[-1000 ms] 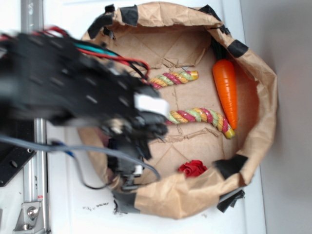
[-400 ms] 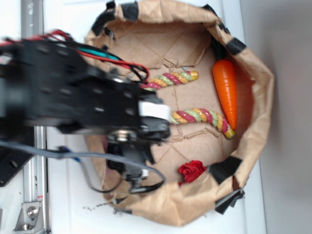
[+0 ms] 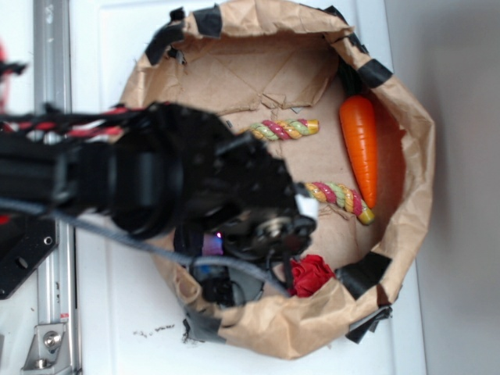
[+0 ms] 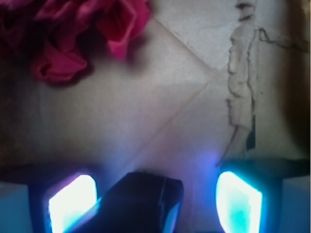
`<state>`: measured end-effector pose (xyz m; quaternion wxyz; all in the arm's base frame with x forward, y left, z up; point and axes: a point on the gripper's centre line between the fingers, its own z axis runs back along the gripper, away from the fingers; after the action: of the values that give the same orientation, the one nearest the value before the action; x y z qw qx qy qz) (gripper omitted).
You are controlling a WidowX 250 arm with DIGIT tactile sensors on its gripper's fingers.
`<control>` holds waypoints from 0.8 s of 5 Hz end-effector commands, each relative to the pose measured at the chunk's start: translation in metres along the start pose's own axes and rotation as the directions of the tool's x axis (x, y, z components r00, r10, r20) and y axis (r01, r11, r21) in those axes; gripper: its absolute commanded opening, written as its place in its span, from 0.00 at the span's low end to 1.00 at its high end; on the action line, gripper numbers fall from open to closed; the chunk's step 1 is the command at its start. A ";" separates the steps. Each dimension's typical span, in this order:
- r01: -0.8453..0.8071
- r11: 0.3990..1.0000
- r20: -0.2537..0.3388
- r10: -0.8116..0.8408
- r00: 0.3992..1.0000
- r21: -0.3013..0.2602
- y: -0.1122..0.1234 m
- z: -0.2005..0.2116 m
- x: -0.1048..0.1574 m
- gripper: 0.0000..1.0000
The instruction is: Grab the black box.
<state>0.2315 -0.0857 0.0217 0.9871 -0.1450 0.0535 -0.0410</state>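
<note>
Exterior view, seen from above: a blurred black robot arm (image 3: pixel 156 183) reaches in from the left edge of the frame over a round brown paper basket (image 3: pixel 406 117) patched with black tape, which sits on a white surface. Its gripper (image 3: pixel 226 285) hangs low over the basket's lower left part, and its fingers cannot be made out here. An orange carrot (image 3: pixel 361 148) lies upright along the basket's right wall. Two striped rope pieces rest on the floor, one (image 3: pixel 285 129) near the centre, the other (image 3: pixel 340 199) just below the carrot's tip. A red rose (image 3: pixel 312 275) sits at the lower centre, beside the arm.

Wrist view: two fingers (image 4: pixel 73 201) glow blue-white at the lower left and lower right, spread apart. The black box (image 4: pixel 141 201) sits between them at the bottom centre, glossy and dark, not visibly pinched. The red rose (image 4: pixel 73 34) fills the upper left, on creased brown paper.
</note>
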 end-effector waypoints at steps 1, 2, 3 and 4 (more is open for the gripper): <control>0.136 0.983 -0.040 -0.132 0.990 0.120 -0.014 -0.015 -0.005 0.02; 0.060 0.989 -0.025 -0.057 0.998 0.134 -0.002 0.008 -0.002 0.00; 0.007 0.989 0.007 -0.008 1.000 0.145 0.009 0.035 0.001 0.00; -0.139 0.962 0.115 0.114 0.987 0.235 0.032 0.070 0.003 0.00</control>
<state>0.2407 -0.0330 0.0629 0.9989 -0.0186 0.0405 0.0134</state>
